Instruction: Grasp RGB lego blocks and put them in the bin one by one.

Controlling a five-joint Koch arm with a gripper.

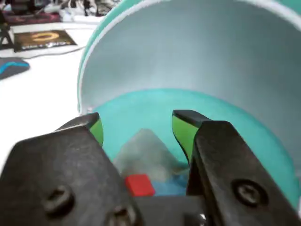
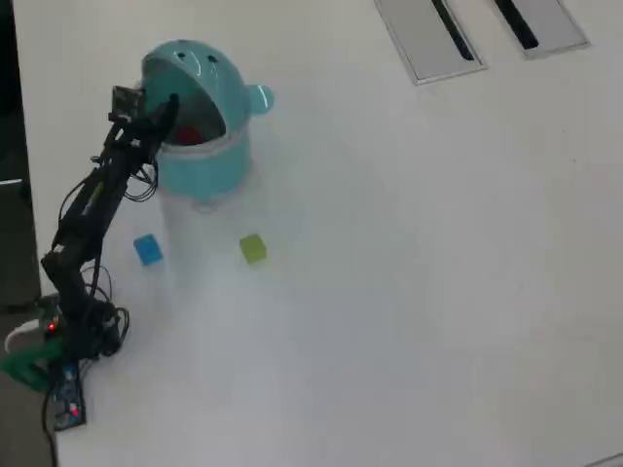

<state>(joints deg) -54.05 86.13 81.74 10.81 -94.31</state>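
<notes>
In the overhead view the arm reaches from the desk's lower-left corner up to the bin (image 2: 200,165), which stands near the upper-left corner with its domed lid flipped back. The gripper (image 1: 137,131) hangs over the bin's mouth, jaws spread and holding nothing. Straight below them, in the wrist view, the red block (image 1: 139,184) lies on the bin's floor, so that one looks delivered. Still out on the desk, on the near side of the bin, are the blue block (image 2: 148,249) close beside the arm and, to its right, the yellow-green block (image 2: 253,248), well apart from each other. To do this step well, I'd lift the open jaws straight up clear of the rim and lid before swinging away, so the bin isn't nudged, then go to one of the remaining blocks.
</notes>
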